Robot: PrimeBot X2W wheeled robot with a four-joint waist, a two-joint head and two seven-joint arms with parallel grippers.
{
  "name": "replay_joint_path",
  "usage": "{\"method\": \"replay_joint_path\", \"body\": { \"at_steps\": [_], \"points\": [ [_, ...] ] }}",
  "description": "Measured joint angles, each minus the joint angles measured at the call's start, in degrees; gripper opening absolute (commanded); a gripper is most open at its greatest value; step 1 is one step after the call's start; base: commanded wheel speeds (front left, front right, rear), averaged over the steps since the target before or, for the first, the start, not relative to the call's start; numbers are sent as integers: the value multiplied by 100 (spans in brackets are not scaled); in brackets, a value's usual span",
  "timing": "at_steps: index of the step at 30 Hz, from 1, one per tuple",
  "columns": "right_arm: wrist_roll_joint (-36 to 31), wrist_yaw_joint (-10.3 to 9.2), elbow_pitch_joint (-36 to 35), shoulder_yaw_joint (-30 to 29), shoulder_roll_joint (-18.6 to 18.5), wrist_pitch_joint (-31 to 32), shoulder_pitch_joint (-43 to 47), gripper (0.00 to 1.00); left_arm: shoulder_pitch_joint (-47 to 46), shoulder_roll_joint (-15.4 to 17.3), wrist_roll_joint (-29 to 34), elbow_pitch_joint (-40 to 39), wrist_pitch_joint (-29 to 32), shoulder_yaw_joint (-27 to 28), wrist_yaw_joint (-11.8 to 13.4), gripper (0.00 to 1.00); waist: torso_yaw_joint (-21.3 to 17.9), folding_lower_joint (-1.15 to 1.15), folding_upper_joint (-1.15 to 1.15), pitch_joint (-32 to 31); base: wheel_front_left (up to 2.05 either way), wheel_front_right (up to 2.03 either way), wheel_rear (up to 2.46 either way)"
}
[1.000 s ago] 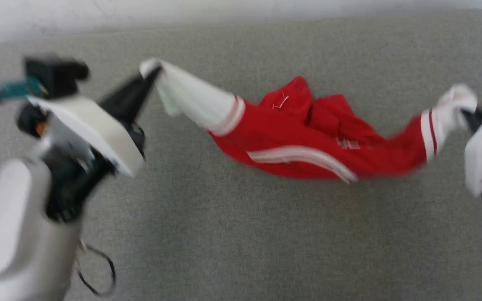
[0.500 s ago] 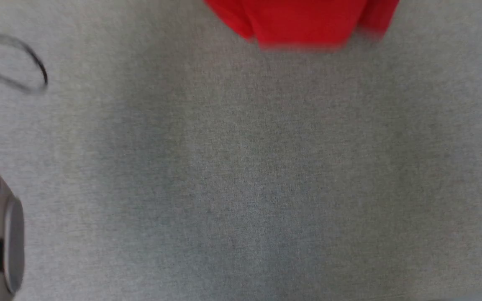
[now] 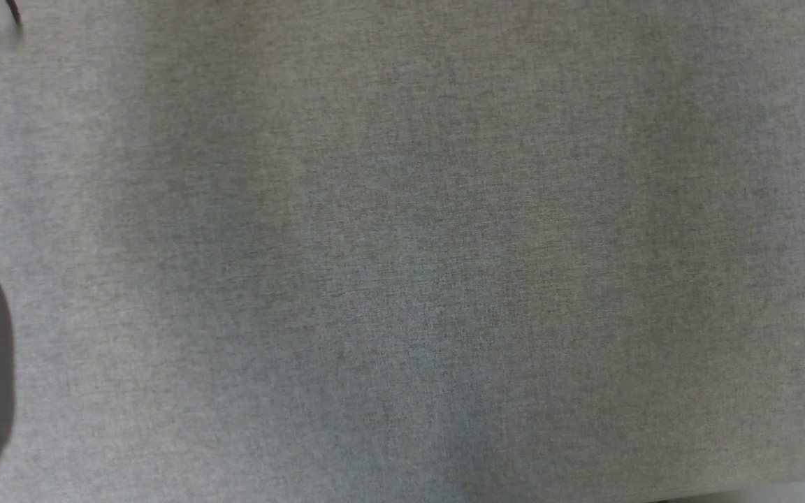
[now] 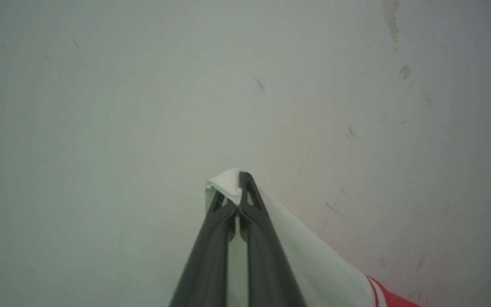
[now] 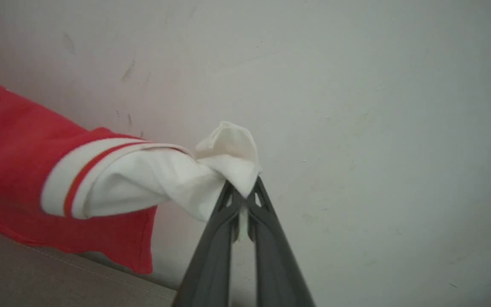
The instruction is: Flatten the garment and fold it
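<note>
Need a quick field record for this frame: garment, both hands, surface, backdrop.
garment: red body, white sleeves with red-white striped trim, lifted and strung between the two hands
left hand: shut on one white sleeve end
right hand: shut on the other white sleeve end
surface: grey fabric surface; the red hem hangs close over it, contact cannot be told
backdrop: pale scuffed wall
fold: not yet begun
</note>
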Motion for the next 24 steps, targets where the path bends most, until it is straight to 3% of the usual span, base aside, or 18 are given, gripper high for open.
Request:
{"method": "replay_joint_path", "body": {
  "at_steps": [5, 9, 12, 18, 24],
  "points": [
    [439, 0, 523, 220, 35, -85, 894, 0, 923, 158, -74, 275, -44, -43, -197, 0, 64, -1, 0, -187, 0, 0, 0],
    [835, -1, 728, 449, 38, 5, 1699, 0, 1985, 700, 443, 216, 241, -499, -359, 0, 110, -1, 0, -423, 0, 0, 0],
    [1169, 0, 746, 558, 15, 113, 2374, 0, 2955, 835, 491, -9, 609, -611, -350, 0, 154, -1, 0, -658, 0, 0, 0],
    [1756, -1, 445, 569, -51, 372, 3843, 0, 5128, 899, 138, -1078, 1550, -586, -123, 0, 261, -2, 0, -1246, 0, 0, 0],
    [2249, -1, -204, 18, 18, 524, 5391, 0, 7186, 912, -246, -2413, 2399, -566, 230, 0, 399, -3, 0, -1872, 0, 0, 0]
  ]
}}
